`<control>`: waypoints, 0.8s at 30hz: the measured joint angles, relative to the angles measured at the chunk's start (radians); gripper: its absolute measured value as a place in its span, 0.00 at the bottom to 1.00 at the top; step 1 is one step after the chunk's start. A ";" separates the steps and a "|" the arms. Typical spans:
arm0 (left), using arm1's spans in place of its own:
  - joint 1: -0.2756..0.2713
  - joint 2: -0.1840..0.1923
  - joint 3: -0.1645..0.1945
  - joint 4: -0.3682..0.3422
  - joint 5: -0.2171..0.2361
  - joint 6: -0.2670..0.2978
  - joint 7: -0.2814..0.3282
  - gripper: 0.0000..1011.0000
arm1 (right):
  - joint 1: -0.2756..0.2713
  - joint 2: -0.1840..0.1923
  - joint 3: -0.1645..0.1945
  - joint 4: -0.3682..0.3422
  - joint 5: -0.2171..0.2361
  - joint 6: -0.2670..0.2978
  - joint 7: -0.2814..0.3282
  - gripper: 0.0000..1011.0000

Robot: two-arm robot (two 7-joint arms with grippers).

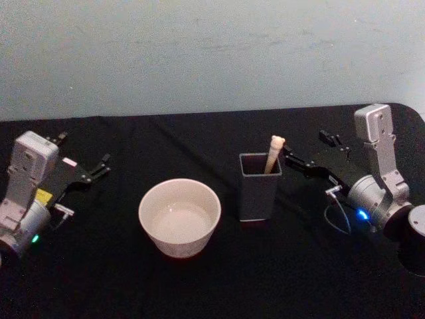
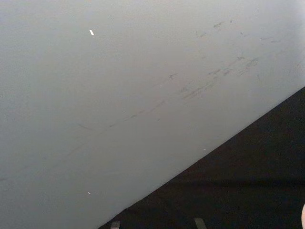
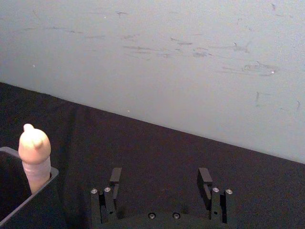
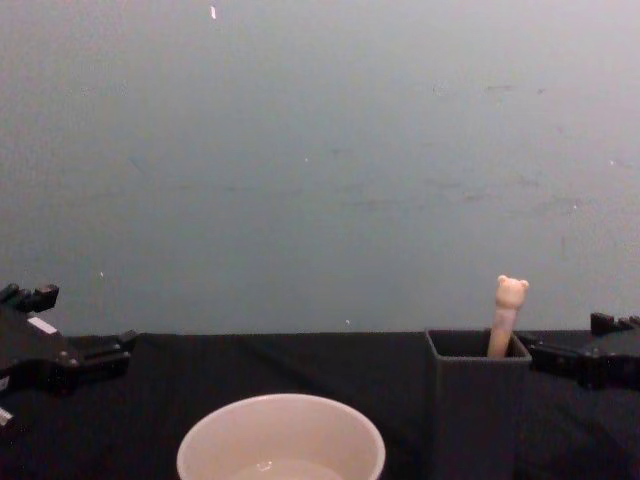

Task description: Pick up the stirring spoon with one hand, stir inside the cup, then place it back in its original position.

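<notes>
The spoon (image 1: pixel 273 153) stands in the holder (image 1: pixel 259 187), its handle leaning against the holder's right back corner, bear head poking above the rim; the cup (image 1: pixel 179 216) sits just left of the holder, apart from it; the right gripper (image 1: pixel 289 157) hovers just right of the holder's rim, near the handle, fingers (image 3: pixel 115 176) spread wide and empty; the left gripper (image 1: pixel 99 166) waits well left of the cup, its fingers parted wide. The likely trouble: the right fingers closing low could strike the holder's thin wall and tip the tall, narrow box towards the cup; the smooth, rounded beige handle may slip or swivel in a loose pinch. The holder is matte dark grey and square-sided; the cup is wide, glossy cream; the tabletop (image 1: pixel 212 279) wears black cloth.
</notes>
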 joint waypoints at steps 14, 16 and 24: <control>0.000 0.000 0.000 0.000 0.000 0.000 0.000 0.99 | 0.000 0.001 0.000 -0.001 0.002 -0.001 -0.001 0.99; 0.000 0.000 0.000 0.000 0.000 0.000 0.000 0.99 | 0.000 0.001 0.000 -0.002 0.002 -0.001 -0.001 0.99; 0.000 0.000 0.000 0.000 0.000 0.000 0.000 0.99 | 0.000 0.001 0.000 -0.002 0.002 -0.002 -0.001 0.99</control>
